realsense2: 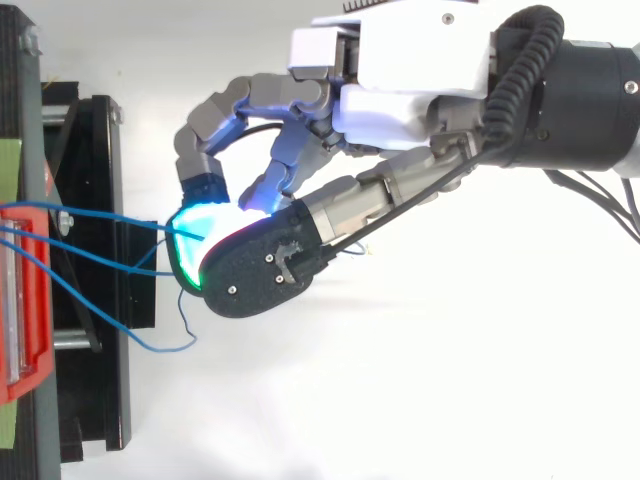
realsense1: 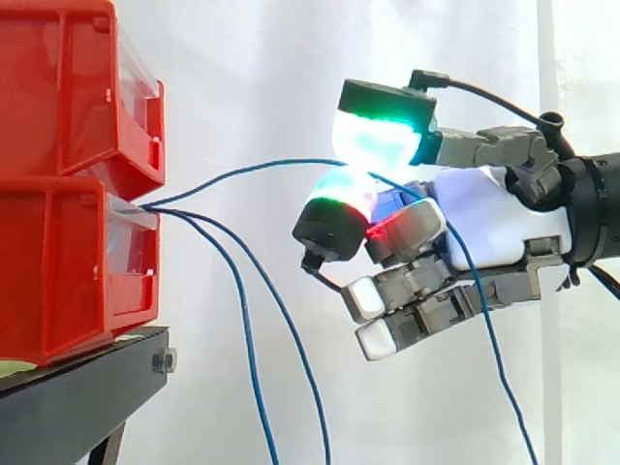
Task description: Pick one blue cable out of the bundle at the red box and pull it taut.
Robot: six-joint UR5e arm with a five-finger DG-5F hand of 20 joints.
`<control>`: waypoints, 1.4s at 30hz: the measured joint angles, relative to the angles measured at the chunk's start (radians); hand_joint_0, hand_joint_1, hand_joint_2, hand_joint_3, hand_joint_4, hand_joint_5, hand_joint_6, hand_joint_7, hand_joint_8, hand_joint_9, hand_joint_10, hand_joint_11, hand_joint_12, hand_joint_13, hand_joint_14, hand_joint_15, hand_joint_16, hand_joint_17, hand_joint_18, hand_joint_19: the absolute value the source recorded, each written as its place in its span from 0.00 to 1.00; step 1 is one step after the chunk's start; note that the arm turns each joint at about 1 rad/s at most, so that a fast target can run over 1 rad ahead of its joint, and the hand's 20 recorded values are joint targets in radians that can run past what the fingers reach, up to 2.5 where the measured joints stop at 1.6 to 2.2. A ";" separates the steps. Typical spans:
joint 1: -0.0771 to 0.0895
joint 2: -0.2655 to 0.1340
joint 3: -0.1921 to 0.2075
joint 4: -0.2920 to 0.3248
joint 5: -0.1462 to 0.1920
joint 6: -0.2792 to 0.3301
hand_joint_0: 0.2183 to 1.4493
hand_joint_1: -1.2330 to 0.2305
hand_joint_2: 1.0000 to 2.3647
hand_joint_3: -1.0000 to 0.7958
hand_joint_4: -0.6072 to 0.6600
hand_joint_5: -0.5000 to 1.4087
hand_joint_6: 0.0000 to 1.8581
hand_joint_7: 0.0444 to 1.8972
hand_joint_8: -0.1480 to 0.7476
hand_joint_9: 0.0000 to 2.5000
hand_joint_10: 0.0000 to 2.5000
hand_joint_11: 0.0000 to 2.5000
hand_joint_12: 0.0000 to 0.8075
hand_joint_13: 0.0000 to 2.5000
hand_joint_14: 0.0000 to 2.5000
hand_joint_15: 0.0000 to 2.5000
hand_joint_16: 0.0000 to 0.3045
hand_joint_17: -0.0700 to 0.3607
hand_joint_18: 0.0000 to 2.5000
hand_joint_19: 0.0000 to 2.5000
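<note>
1. One blue cable (realsense1: 252,170) ran from the front of the lower red bin (realsense1: 58,271) at the left, rising rightward in a shallow arc rather than a straight line, to the hand (realsense1: 494,218).
2. The hand was clamped on that cable, pinching it between two glowing green-and-cyan pads (realsense1: 373,143) pressed together. Its other fingers were curled below, clear of the pinch.
3. Past the pinch, the cable dropped across the front of the palm towards the lower right.
4. In the top view the hand (realsense2: 400,90) reached in from the right, and the pads (realsense2: 200,225) met the cable (realsense2: 120,218) near the stand.
5. Two other cables (realsense1: 289,325) left the same bin front and hung slack, sweeping down and to the right below the hand.
6. The lower bin sat under an upper bin (realsense1: 58,87), both on a black stand (realsense1: 77,397) at the left.
7. A white curtain (realsense1: 262,77) hung on the far side.
</note>
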 measured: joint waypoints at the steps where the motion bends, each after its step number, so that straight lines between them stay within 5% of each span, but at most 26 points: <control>1: -0.001 0.000 0.002 0.000 0.000 0.000 0.32 0.27 0.02 0.50 0.57 0.20 0.45 0.64 0.56 0.47 0.01 0.53 0.45 0.33 0.01 0.21 0.17 0.44 0.26 0.16; 18: -0.008 0.060 0.011 -0.168 0.003 -0.101 0.34 0.26 0.02 0.52 0.58 0.19 0.46 0.69 0.56 0.46 0.01 0.52 0.45 0.32 0.01 0.20 0.17 0.43 0.25 0.16; 34: -0.008 0.060 0.005 -0.174 0.007 -0.143 0.34 0.27 0.02 0.51 0.58 0.19 0.47 0.67 0.57 0.46 0.01 0.52 0.45 0.31 0.01 0.20 0.17 0.44 0.25 0.16; 42: -0.004 0.061 -0.056 -0.161 0.005 -0.137 0.34 0.27 0.02 0.51 0.58 0.19 0.47 0.66 0.56 0.46 0.01 0.52 0.45 0.32 0.01 0.20 0.17 0.44 0.25 0.16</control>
